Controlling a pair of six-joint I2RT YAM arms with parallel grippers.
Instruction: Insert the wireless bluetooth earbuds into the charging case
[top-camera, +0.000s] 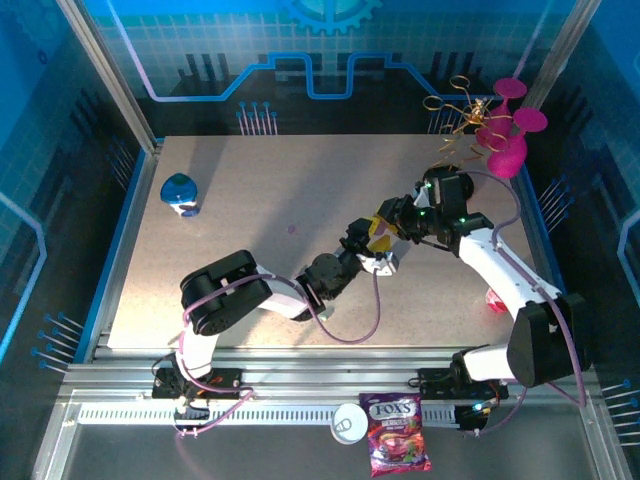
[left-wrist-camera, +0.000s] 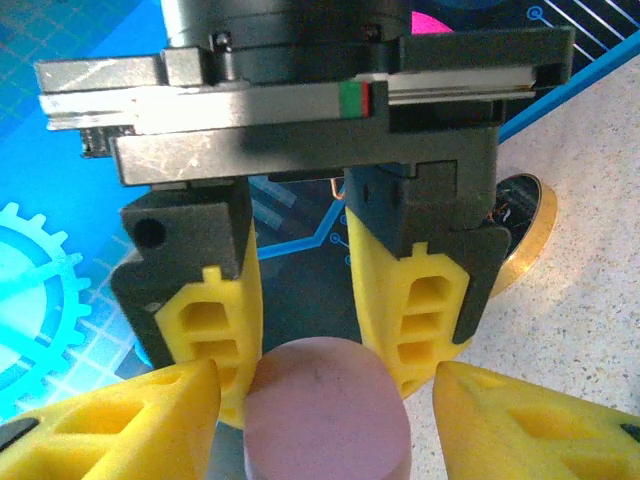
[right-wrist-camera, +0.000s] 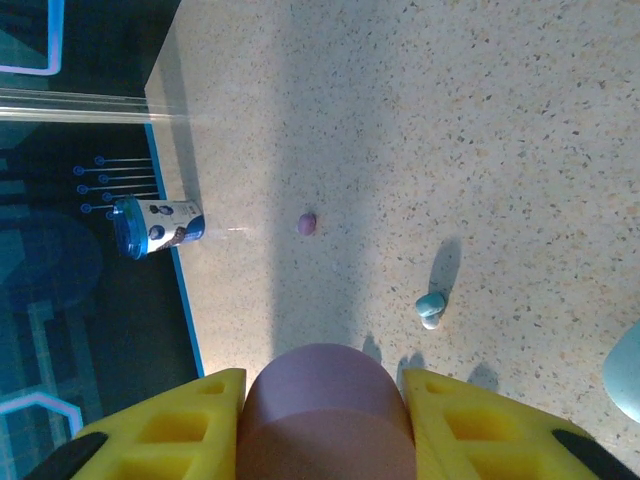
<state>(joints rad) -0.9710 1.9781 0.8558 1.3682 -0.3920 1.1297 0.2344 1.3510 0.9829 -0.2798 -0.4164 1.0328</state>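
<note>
Mid-table, right jaws clamped on one purple case (right-wrist-camera: 325, 420); left jaws flank the same case, contact unclear. Two earbuds loose on table (right-wrist-camera: 480, 120): one purple earbud (right-wrist-camera: 307, 223), one teal earbud (right-wrist-camera: 431, 305). One blue cup (right-wrist-camera: 158, 225) near table edge.

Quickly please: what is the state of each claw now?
Left claw: around the purple case, grip cannot be told.
Right claw: closed on the purple case.
</note>
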